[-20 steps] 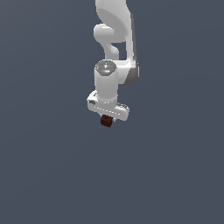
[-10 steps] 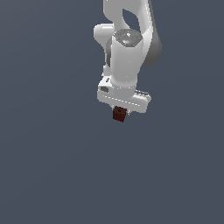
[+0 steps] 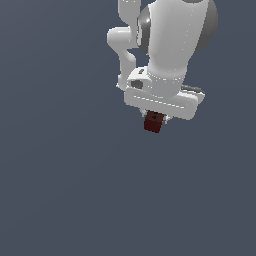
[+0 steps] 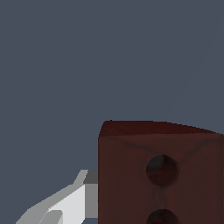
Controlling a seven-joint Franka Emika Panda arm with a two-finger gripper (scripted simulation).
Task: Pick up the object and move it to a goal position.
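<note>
Grey void; cube [image 3: 154, 121] under hand [image 3: 156, 119].

I log the cube [image 3: 154, 121] as dark red-brown, with a darker round spot on the face toward the exterior view. In the wrist view its near face [image 4: 162, 175] carries two dark round spots. Gripper [image 3: 159, 116] white; one finger [image 4: 70, 203] white with a grey edge. Background uniform slate blue-grey.

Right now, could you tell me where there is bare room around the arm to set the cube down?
Nearly everywhere: the grey surface below the cube and across the exterior view's left shows nothing else. The only crowded spot is the upper right, filled by the arm and the gripper shut on the cube.
</note>
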